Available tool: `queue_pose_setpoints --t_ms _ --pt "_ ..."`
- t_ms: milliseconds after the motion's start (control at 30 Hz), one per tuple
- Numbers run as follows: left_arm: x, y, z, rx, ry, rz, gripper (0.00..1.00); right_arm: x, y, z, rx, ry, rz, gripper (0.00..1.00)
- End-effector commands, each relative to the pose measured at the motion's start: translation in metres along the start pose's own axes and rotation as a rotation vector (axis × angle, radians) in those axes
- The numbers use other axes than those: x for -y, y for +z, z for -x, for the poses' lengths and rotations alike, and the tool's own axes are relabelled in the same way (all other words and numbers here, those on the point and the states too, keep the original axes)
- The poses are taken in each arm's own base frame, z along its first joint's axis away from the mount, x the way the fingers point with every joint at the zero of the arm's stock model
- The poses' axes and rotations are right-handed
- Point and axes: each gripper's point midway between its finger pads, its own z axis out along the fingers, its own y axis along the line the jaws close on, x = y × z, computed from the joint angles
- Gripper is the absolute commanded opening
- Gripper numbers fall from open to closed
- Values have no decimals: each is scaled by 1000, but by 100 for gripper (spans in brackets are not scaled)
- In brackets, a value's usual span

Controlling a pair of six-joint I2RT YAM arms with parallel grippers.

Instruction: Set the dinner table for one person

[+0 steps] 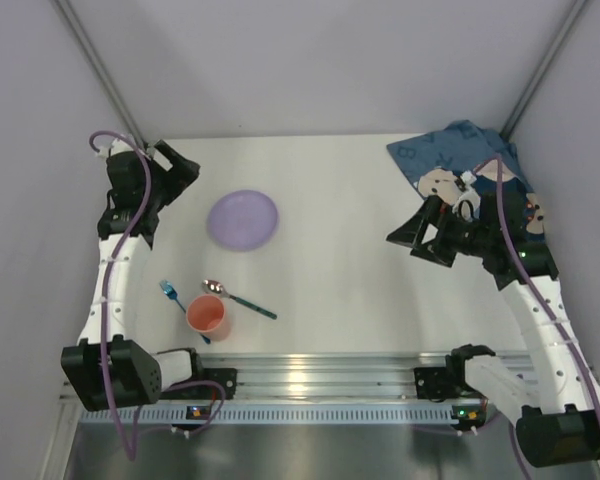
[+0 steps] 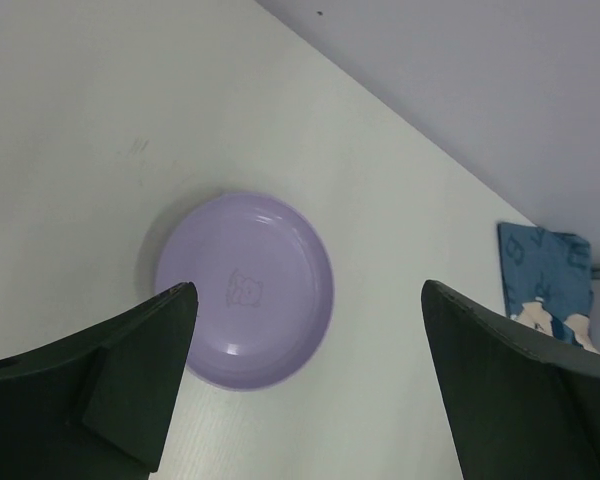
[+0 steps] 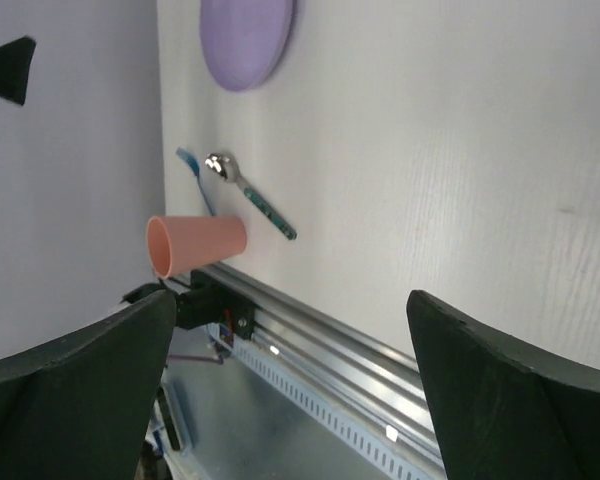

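We see a white tabletop (image 1: 360,250) between grey walls (image 1: 310,60). Our right arm (image 1: 542,300) half hides the placemat (image 1: 448,152); left end effector (image 2: 307,300) and right end effector (image 3: 290,305) gape wide, empty.

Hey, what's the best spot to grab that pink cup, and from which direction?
Probably pinch the rim of the pink cup from above, one finger inside, one outside: it stands upright, mouth open, with the spoon and blue utensil close alongside.
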Motion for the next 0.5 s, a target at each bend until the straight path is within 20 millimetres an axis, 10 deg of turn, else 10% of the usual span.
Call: queue_pose_setpoints --t_ms 0,133,267,467 --pt "53 -22 21 67 1 -256 99 7 -1 40 125 -69 -130 100" --pt "34 6 -9 -159 -17 -116 99 52 31 82 79 -6 -380 100" --pt "27 -2 -30 -246 31 -48 99 76 53 157 94 5 -544 100" --pt "42 -24 -81 -312 115 -73 99 176 72 238 86 119 -790 100"
